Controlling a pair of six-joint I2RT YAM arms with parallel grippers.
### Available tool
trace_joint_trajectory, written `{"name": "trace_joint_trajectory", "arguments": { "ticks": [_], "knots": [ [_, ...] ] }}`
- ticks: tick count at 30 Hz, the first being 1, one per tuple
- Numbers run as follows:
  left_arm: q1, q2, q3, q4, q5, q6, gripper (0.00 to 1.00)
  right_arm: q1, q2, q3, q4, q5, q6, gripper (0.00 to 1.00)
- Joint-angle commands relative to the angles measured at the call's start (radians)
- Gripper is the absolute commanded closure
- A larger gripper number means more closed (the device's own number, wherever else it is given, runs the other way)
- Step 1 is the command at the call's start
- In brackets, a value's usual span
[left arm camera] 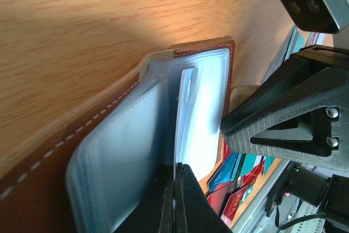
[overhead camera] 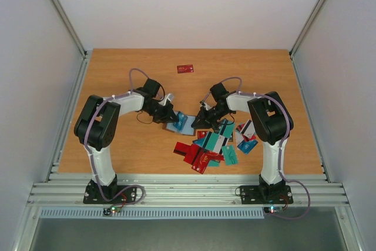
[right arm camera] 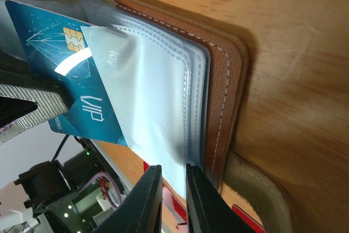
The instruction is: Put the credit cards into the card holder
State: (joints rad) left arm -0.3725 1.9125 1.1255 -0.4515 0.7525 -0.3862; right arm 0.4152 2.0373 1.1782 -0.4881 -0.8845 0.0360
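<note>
Nearest the arm bases, a loose heap of credit cards in red, teal, blue and white lies overlapping on the worktop, just right of centre.

Just beyond it the two arms meet over the open card holder, which lies flat with its brown stitched leather cover down and its plastic pages fanned upward. The left claw is closed flat on a blue VIP card, gripping it at the end away from the chip. The chip end is partly tucked under a clear sleeve. The right claw stands narrow, and the lower corner of that sleeve runs down between its fingers, so it appears to be pinching the page to hold the pocket open.

The card looks light, stiff and slick, so it is best held by its flat faces near one short edge. The sleeve is thin and floppy and will likely buckle or cling if pushed, so the card should probably go in square to the pocket mouth.

Far across the worktop, well apart from everything else, a single red card lies flat.
</note>
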Motion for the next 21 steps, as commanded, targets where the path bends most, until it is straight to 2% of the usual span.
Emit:
{"name": "trace_joint_trajectory", "arguments": {
  "ticks": [1, 21],
  "knots": [
    [-0.006, 0.019, -0.019, 0.061, -0.013, -0.021, 1.00, 0.004, 0.046, -0.001, -0.007, 0.068, 0.012, 0.85],
    [-0.080, -0.014, -0.078, 0.082, -0.117, -0.117, 1.00, 0.003, 0.020, -0.050, 0.067, 0.080, 0.125, 0.85]
  ]
}}
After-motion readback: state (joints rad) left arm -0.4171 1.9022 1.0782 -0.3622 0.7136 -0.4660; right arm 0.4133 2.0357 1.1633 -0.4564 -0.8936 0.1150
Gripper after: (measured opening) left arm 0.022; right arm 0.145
